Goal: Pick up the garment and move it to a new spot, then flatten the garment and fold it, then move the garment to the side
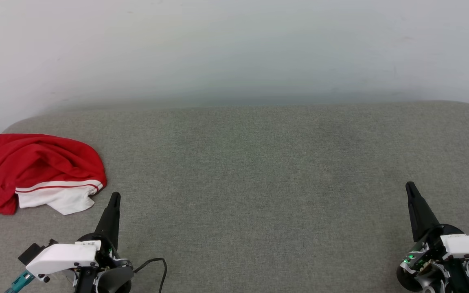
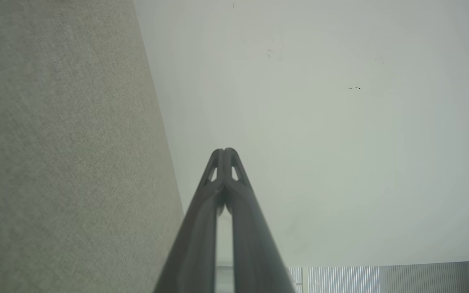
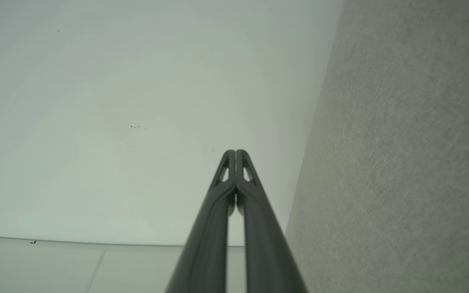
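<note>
The red T-shirt lies bunched in a loose heap at the left edge of the grey upholstered surface, close to its far-left rounded corner. One white sleeve with its red stripe spills out on the near side. No chest print visible; the heap is folded over itself. Nothing flattened or folded yet, so the pickup step is ahead.

Left gripper sits just near-right of the sleeve, apart from it, fingers pressed together, nothing between them; the left wrist view confirms the tips meet. Likely parked here as the closer arm for the first grasp; it would need to open.

Right gripper is well apart, near the right edge, likewise closed and empty.

The bare middle of the surface is the probable new spot. White wall behind.
</note>
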